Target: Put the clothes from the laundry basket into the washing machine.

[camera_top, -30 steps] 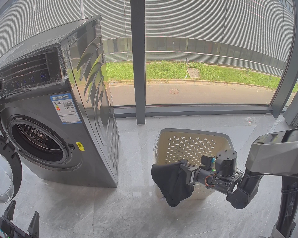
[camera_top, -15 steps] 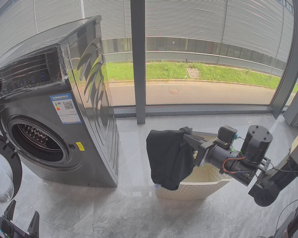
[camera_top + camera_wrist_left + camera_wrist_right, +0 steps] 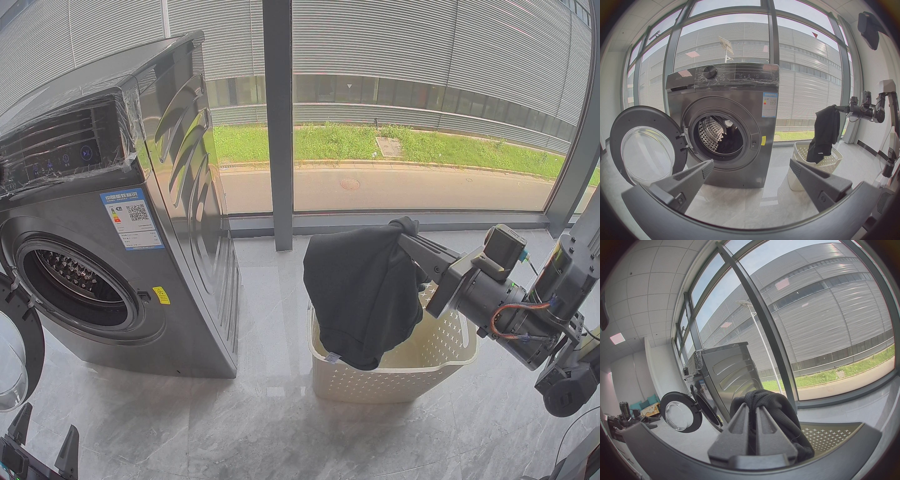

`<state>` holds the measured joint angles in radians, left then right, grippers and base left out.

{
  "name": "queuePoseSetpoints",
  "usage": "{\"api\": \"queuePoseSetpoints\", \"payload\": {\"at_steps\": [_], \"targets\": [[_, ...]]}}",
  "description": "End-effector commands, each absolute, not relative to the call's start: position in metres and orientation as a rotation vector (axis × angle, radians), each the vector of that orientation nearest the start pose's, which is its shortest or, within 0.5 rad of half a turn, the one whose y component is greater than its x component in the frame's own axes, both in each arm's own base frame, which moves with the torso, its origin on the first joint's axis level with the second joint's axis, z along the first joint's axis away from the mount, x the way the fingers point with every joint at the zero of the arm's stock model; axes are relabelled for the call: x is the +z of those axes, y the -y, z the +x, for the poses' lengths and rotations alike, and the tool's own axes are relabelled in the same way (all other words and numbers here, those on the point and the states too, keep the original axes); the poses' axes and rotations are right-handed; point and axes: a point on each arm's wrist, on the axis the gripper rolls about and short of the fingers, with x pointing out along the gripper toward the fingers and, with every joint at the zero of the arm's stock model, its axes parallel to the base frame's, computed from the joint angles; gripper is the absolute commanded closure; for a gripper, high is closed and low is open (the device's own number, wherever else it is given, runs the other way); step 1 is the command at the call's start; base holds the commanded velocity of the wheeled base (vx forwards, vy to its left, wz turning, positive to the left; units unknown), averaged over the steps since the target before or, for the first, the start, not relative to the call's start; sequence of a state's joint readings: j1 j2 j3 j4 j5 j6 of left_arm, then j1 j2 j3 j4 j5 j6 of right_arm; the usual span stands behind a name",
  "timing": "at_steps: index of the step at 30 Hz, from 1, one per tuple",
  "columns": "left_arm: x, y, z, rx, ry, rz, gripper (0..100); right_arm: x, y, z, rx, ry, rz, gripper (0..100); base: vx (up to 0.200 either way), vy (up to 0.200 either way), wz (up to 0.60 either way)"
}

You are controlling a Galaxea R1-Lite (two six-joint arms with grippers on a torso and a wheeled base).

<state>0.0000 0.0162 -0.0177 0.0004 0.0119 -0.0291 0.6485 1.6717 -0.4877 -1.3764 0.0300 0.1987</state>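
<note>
By the window, on the marble floor (image 3: 250, 425), the right gripper (image 3: 406, 234), jaws closed on the black garment (image 3: 362, 294), has lifted it almost clear of the laundry basket (image 3: 387, 375) within 1 second. The carry to the open washing machine (image 3: 156, 250) seems next. The left gripper (image 3: 750, 163) is wide open and empty.

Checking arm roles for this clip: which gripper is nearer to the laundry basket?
Right. The right gripper hangs just above the laundry basket, shut on the black garment; the left gripper sits open, low in front of the washing machine.
</note>
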Motion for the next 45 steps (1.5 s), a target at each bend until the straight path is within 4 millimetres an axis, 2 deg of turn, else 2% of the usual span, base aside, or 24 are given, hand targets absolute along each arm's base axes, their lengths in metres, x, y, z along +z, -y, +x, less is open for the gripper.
{"api": "queuePoseSetpoints", "payload": {"at_steps": [1,6,18,21,45], "targets": [[0.076,0.000,-0.023,0.011,0.002,-0.032,0,0.187,-0.160,0.210,0.694,0.129,0.252,100,-0.200,0.000,0.00],[0.076,0.000,-0.023,0.012,0.002,-0.037,0,0.189,-0.159,0.212,0.622,0.144,0.259,100,-0.200,0.000,0.00],[0.076,0.000,-0.023,0.011,0.002,-0.038,0,0.194,-0.162,0.212,0.564,0.164,0.278,100,0.000,0.000,0.00],[0.076,0.000,-0.023,0.011,0.002,-0.038,0,0.199,-0.165,0.212,0.506,0.182,0.299,100,0.000,0.200,0.00],[0.076,0.000,-0.023,0.012,0.002,-0.037,0,0.196,-0.165,0.213,0.485,0.169,0.295,100,0.000,0.200,0.00]]}}
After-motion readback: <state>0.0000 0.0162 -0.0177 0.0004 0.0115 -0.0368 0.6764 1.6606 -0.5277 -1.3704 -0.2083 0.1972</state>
